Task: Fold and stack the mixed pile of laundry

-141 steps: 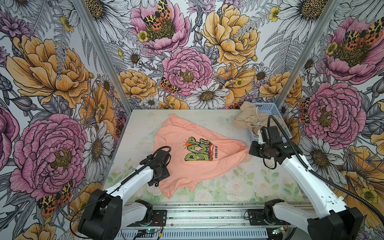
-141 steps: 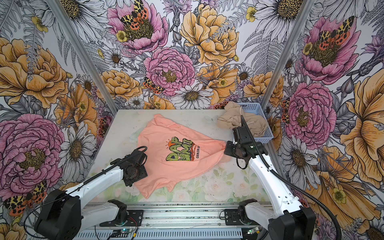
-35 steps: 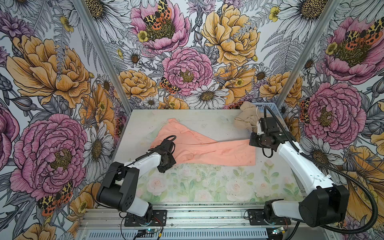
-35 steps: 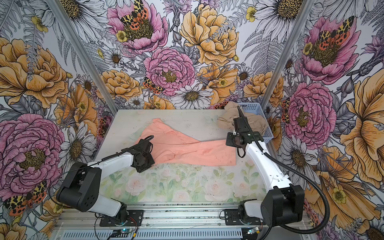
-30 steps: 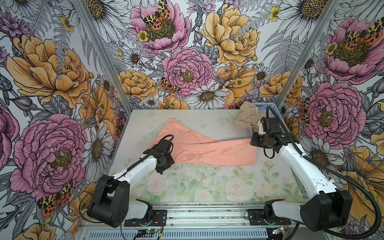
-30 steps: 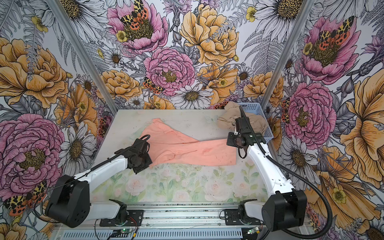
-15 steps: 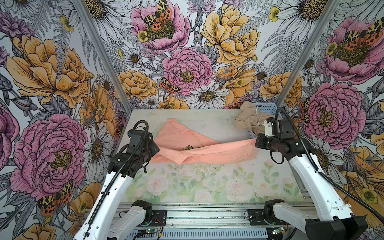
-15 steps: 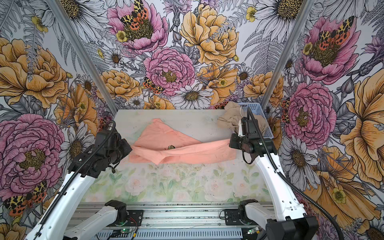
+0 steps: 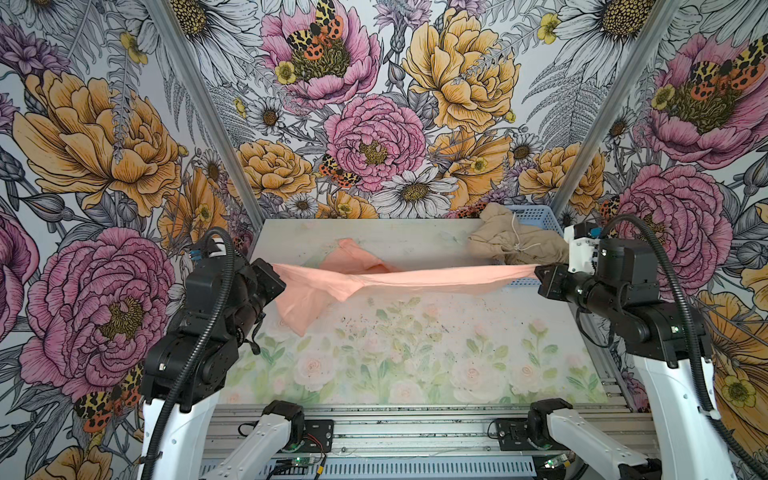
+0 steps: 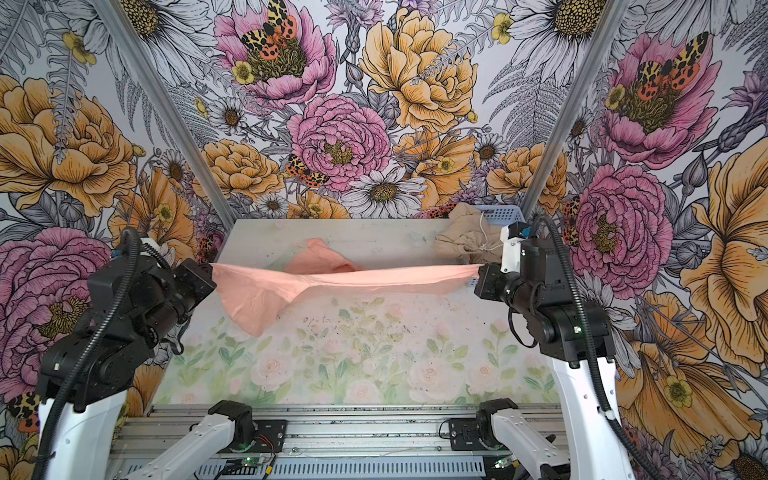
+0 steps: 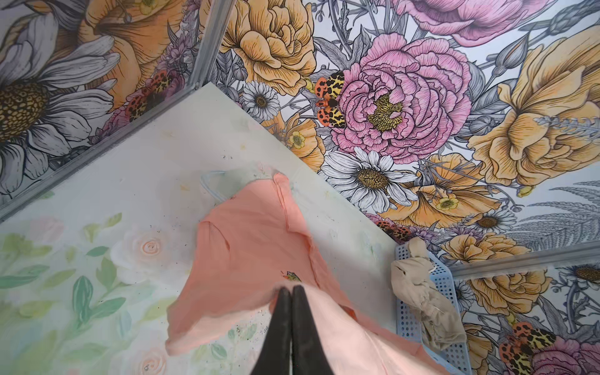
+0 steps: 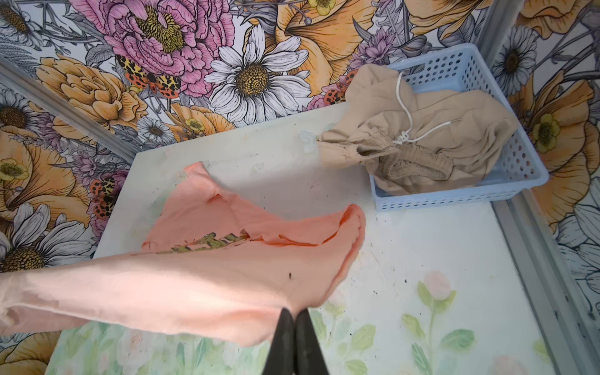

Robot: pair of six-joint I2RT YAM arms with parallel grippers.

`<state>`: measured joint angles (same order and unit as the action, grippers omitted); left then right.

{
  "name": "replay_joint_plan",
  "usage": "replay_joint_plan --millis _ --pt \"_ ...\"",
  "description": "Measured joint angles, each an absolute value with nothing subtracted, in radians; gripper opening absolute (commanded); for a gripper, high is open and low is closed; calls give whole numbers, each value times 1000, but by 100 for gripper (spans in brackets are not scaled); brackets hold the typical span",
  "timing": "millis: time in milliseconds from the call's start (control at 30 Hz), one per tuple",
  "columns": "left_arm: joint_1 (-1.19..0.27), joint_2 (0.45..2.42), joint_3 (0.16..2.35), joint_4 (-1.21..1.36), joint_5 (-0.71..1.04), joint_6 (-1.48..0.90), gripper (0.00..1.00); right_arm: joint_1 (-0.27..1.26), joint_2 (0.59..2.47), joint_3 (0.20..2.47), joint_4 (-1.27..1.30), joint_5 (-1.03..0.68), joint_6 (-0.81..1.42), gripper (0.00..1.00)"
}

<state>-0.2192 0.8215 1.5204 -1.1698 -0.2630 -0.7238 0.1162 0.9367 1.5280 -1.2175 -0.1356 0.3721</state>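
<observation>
Both top views | 1 peach T-shirt (image 9: 307, 291) | 1 beige garment (image 9: 498, 245) | left gripper (image 9: 277, 270), right gripper (image 9: 538, 272) each clamping it

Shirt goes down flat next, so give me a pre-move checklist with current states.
1. Cloth held in the left gripper: ok, shut on the peach T-shirt.
2. Cloth held in the right gripper: ok, shut on the same shirt.
3. Shirt flat between them: not ok, twisted mid-span, a flap hanging.
4. Shirt off the table: not ok, one sleeve seems to rest on it.
5. The beige garment clear of the shirt: ok, in the basket.
</observation>
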Motion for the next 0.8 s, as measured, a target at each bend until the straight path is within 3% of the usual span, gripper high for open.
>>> replay_joint_plan --millis 333,533,800 --pt "-219 720 1521 -1315 -234 -735 0 116 856 1541 -1448 -184 372 0" --pt "-218 651 1375 -1380 -181 -759 0 116 786 1411 -1500 -207 377 0" --pt "-218 794 1184 -1301 -155 -747 0 116 866 1208 -1430 -134 412 0"
